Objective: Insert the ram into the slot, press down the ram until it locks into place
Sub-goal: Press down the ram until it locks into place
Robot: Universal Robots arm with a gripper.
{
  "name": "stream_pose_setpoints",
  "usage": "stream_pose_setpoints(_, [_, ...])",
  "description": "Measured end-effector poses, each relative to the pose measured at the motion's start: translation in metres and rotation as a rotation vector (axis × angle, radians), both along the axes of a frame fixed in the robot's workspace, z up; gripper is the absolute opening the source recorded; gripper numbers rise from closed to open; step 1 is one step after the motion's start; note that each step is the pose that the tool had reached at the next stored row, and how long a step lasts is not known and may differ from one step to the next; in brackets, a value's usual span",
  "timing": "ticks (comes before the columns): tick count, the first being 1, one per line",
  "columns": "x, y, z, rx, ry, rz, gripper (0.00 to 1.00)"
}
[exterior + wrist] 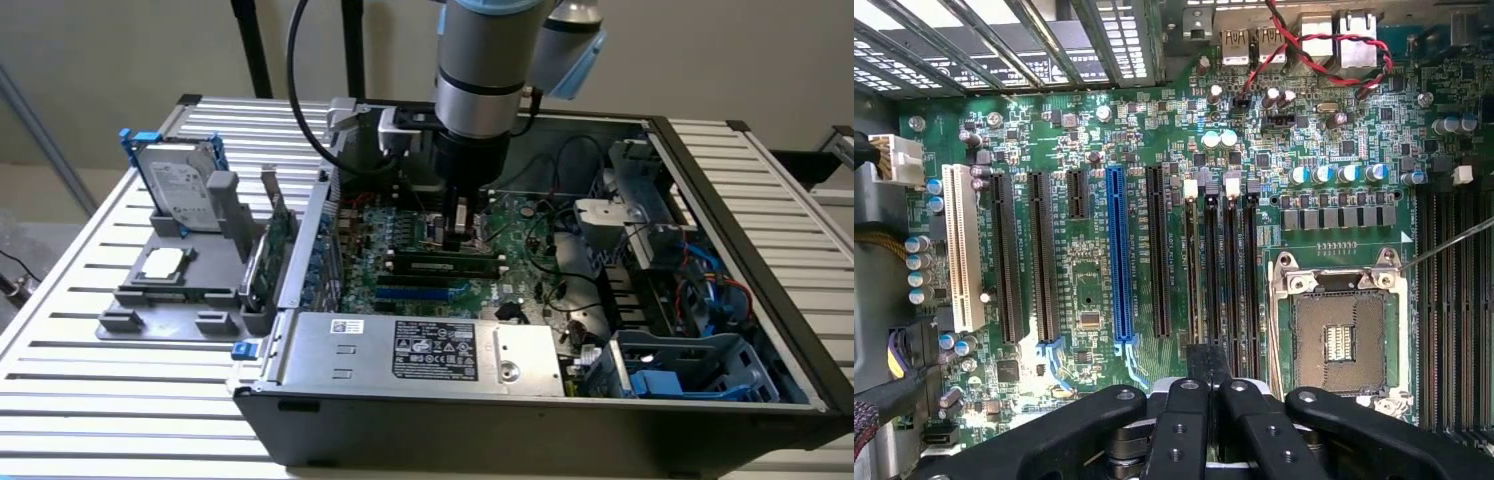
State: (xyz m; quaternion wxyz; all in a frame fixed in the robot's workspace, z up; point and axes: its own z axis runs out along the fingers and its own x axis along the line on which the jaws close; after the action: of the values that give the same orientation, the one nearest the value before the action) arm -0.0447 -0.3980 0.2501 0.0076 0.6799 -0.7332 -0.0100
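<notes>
My gripper reaches down from the arm into the open computer case, over the motherboard's memory sockets. The ram, a thin green stick with dark chips, stands level and low in the black slot, and the fingertips are right at its top edge near the middle. In the wrist view the black fingers are pressed together over the row of memory sockets. There the ram is edge-on, and I cannot pick it out from the socket. Whether the end clips have closed is too small to tell.
A blue socket lies beside the ram. The CPU socket sits next to the memory sockets. The case wall, the power supply and cables surround the board. A hard drive and a card stand on a grey holder at the exterior view's left.
</notes>
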Motion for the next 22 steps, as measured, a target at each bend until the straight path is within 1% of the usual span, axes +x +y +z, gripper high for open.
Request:
stream_pose_setpoints(8, [0.0, 0.002, -0.003, 0.0, 0.0, 0.005, 0.11])
stream_pose_setpoints(15, [0.0, 0.0036, -0.0093, -0.0006, 0.0, 0.011, 0.11])
stream_pose_setpoints(22, [0.001, 0.0048, -0.015, -0.003, -0.0002, 0.017, 0.11])
